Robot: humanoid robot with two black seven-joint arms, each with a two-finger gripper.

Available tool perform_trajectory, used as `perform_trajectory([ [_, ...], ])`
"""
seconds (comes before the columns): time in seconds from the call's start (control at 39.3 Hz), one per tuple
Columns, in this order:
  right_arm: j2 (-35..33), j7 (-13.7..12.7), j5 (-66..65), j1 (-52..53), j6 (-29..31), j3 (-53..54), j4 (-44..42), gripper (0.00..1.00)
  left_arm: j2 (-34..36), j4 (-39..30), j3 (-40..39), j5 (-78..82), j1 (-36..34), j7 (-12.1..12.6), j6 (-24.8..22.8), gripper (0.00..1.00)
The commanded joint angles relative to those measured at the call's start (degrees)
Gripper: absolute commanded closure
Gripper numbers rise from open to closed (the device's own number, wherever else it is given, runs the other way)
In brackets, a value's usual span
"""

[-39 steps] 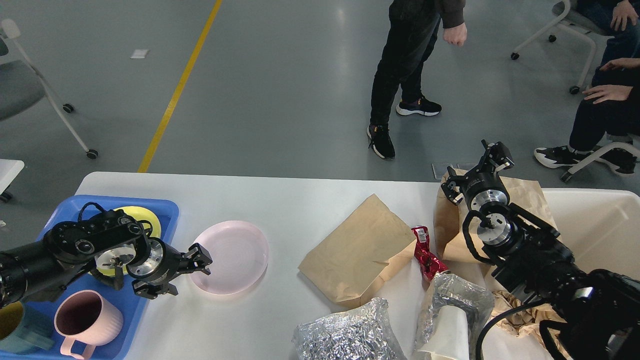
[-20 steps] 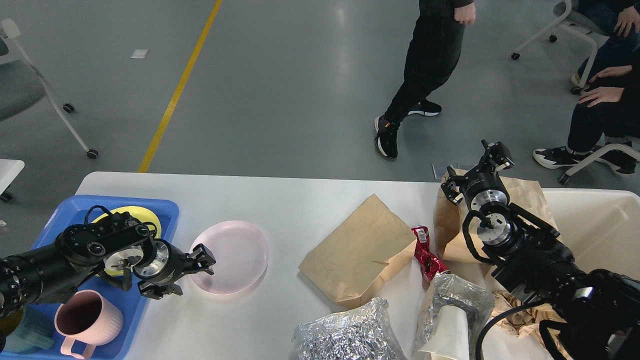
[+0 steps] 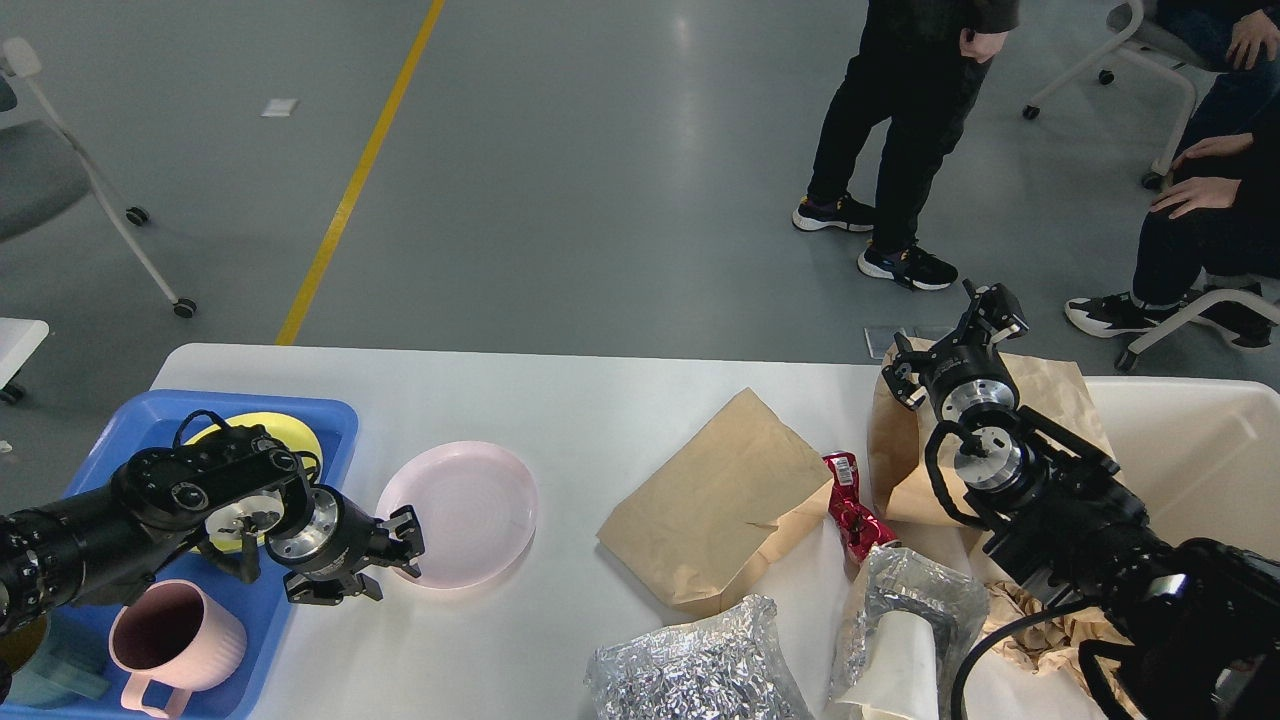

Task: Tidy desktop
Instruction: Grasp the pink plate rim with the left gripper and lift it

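The table (image 3: 600, 400), a smooth white top with rounded corners, spans the view beneath brown paper bags (image 3: 715, 500), crumpled foil (image 3: 690, 665) and a pink plate (image 3: 465, 510). The left gripper (image 3: 395, 560) hovers at the plate's rim, fingers spread apart. The right gripper (image 3: 950, 335) is raised; its fingers' state cannot be told.

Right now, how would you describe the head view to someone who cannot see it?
The left gripper, fingers spread, sits at the near-left rim of a pink plate on the white desktop, beside a blue tray holding a pink mug. Brown paper bags, crumpled foil and a red wrapper clutter the right side near the right gripper.
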Motion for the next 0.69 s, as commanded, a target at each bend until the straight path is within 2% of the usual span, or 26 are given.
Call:
perform_trajectory([
  [0.0, 0.0, -0.02, -0.01, 0.0, -0.04, 0.0, 0.0, 0.0, 0.07, 0.0, -0.09, 0.0, -0.04, 0.12, -0.98, 0.77],
  [0.13, 0.0, -0.02, -0.01, 0.0, 0.05, 0.0, 0.0, 0.0, 0.15, 0.0, -0.09, 0.0, -0.04, 0.3, -0.98, 0.8],
  [0.46, 0.0, -0.02, -0.01, 0.0, -0.04, 0.0, 0.0, 0.0, 0.24, 0.0, -0.09, -0.17, -0.39, 0.47, -4.32, 0.99],
  [0.66, 0.0, 0.07, -0.01, 0.0, -0.04, 0.0, 0.0, 0.0, 0.24, 0.0, -0.09, -0.17, -0.39, 1.61, -4.67, 1.0],
])
